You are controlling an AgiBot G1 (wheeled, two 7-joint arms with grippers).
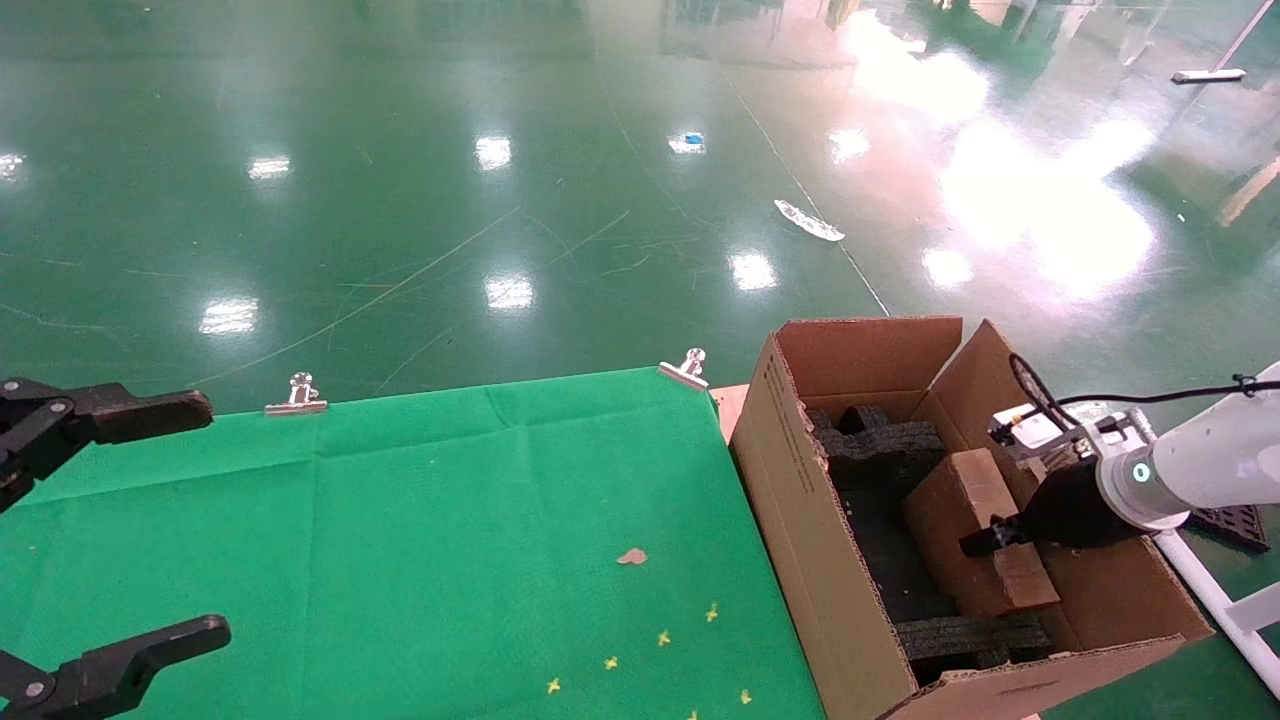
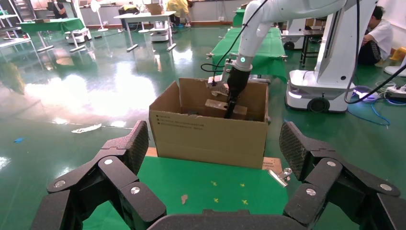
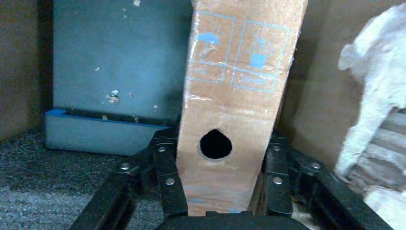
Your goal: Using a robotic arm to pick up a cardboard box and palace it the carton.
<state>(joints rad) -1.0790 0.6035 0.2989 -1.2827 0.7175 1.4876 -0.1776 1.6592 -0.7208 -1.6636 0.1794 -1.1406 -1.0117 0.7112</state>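
Note:
The carton [image 1: 800,520] stands open off the green table's right edge, with black foam blocks [image 1: 880,445] inside. The white robotic arm [image 1: 1210,460] reaches down into it from the right. My right gripper [image 1: 985,540] is opening around the small brown cardboard box [image 1: 960,520], which sits tilted inside the carton. In the right wrist view the fingers [image 3: 165,177] are on both sides of the cardboard box [image 3: 234,96], whose narrow face with the round hole faces the camera. My left gripper [image 1: 170,530] hovers open at the table's left, holding nothing. From there the carton [image 2: 210,134] shows ahead.
A green cloth [image 1: 400,520] covers the table, held by metal clips [image 1: 296,395] [image 1: 686,368]. A brown scrap [image 1: 631,556] and yellow crosses lie near the carton. A blue-grey panel [image 3: 115,72] and white crumpled padding [image 3: 373,96] flank the box. Glossy green floor surrounds everything.

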